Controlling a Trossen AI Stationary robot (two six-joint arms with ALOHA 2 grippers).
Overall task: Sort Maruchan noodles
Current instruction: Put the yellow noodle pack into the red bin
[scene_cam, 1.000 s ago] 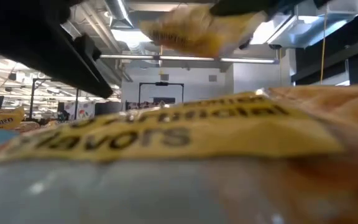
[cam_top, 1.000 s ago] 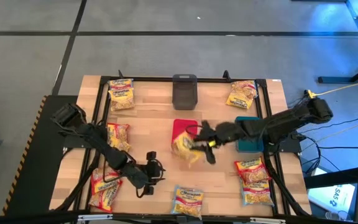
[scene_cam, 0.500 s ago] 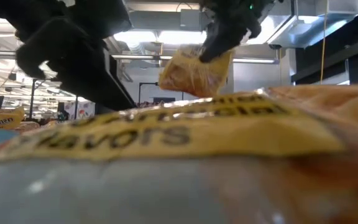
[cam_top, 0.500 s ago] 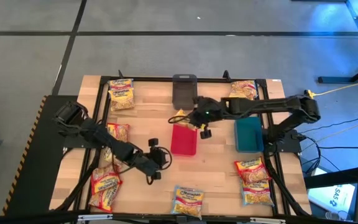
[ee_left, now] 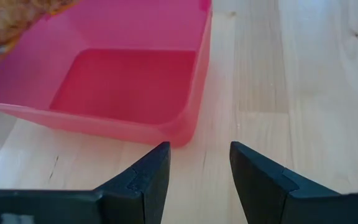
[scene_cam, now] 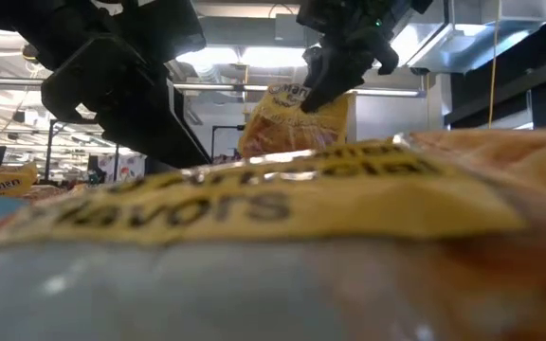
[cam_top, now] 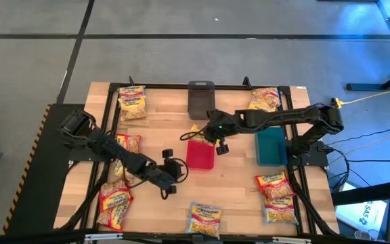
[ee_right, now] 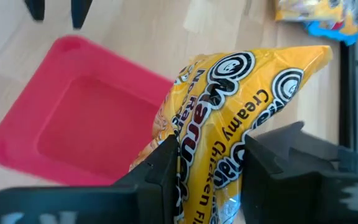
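— Noodle packet (ee_right: pixel 225 118): where is it hanging?

— Pinched in the right gripper (cam_top: pixel 217 137), dangling over the far edge of the red bin (cam_top: pixel 200 153), between that and the grey bin (cam_top: pixel 201 99). Its long axis is running down toward the bench (cam_top: pixel 242 183).

— So the drop lies which way?

— Judging by the right wrist view, the red bin's hollow is sitting just beside and below the packet.

— And the left gripper (cam_top: pixel 170 177)?

— Spread, holding nothing, waiting near the red bin's near corner.
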